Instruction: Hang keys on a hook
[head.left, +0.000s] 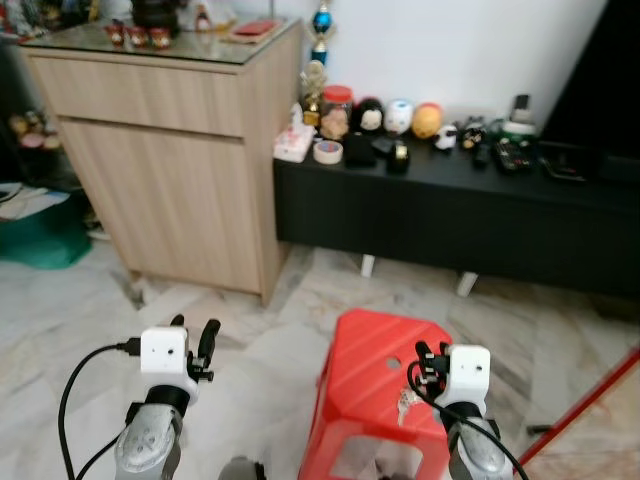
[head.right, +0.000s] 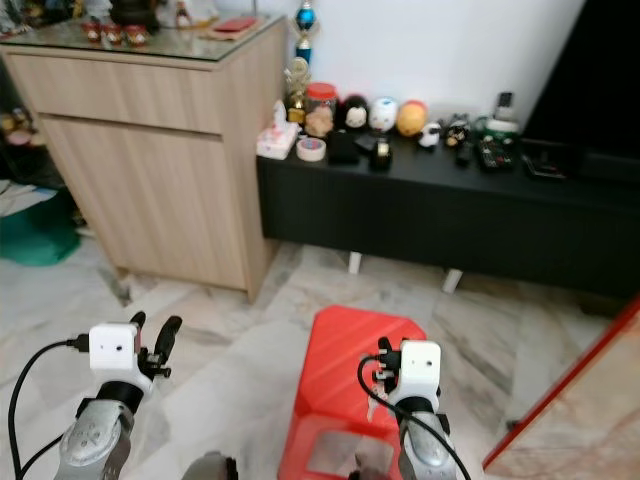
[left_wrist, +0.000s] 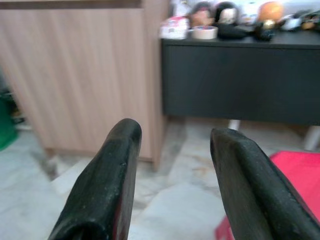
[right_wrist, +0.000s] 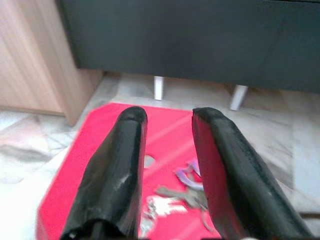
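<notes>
Right wrist view: keys (right_wrist: 172, 197) lying loose on the red stool (right_wrist: 100, 150), low in the frame between the two black fingers (right_wrist: 117, 170), which stand spread with a clear gap and pinch nothing; right gripper (right_wrist: 167, 117) poised above the stool top and pointing nearly level out over the bunch, probably so as to straddle it before closing. Left eye view: same gripper (head.left: 432, 362) at lower right over the stool (head.left: 375, 340), keys (head.left: 408, 400) just beside its wrist on the seat near the small round hole, not yet lifted. Left gripper (head.left: 195, 335) at lower left over bare marble floor (head.left: 260, 350), well apart from the stool, fingers likewise parted and empty, seemingly parked out of the way while the right arm works. Wooden cabinet (head.left: 170, 150) at upper left and black bench (head.left: 450, 200) across the upper right, cluttered with small figurines and a tape roll (head.left: 327, 151); no hook to be made out anywhere, so hanging spot cannot be told. Judged as the very start: pick-up of the keys pending, then a search for the hook. Likely snag: thin flat keys on smooth plastic, prone to sliding or to only one key being caught
</notes>
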